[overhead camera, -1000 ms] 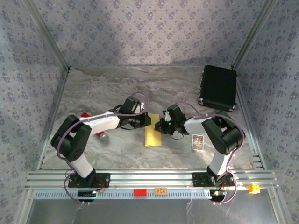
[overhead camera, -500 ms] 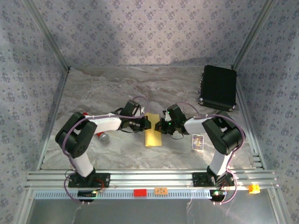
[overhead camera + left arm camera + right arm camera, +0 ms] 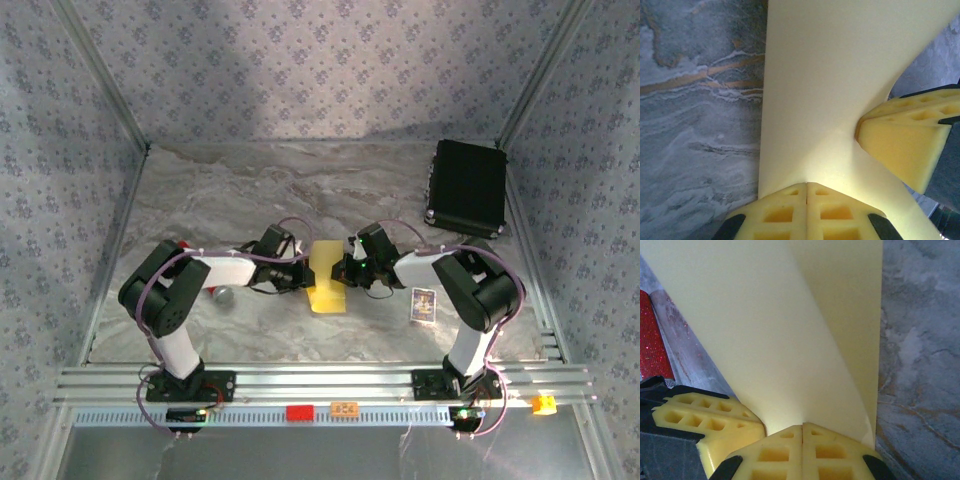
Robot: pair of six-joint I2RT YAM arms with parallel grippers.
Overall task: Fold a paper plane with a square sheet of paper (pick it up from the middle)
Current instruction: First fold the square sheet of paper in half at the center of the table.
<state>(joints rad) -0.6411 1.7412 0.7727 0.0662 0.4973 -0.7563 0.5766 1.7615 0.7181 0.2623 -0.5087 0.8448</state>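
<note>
Dropping its elbow and swinging its wrist toward the bottom of the frame over the past second, the left arm now has the left fingers (image 3: 306,274) at the left edge of the square sheet of thin yellow paper (image 3: 328,292). The sheet is folded to a narrow strip and lies at the centre of the overhead frame on the grey marbled surface (image 3: 220,200); its upper end has lifted and bowed. The right fingers (image 3: 347,272) meet it from the right. A black rectangular case (image 3: 467,187) lies at upper right, a small printed card (image 3: 424,304) right of centre.

From the left wrist, the left fingers (image 3: 785,212) are pressed shut at bottom centre with the sheet (image 3: 825,75) rising out of them. The right fingers (image 3: 905,145) pinch it at the right.

From the right wrist, the right fingers (image 3: 825,452) are likewise clamped on the sheet (image 3: 765,330), one layer curling up. The left fingers (image 3: 710,420) sit at lower left, a red glittery tool handle (image 3: 652,335) at far left.

This looks like a mid-fold step. The next move likely calls for both arms to carry the flap over together and press a crease, without tearing the paper or letting it slip.
</note>
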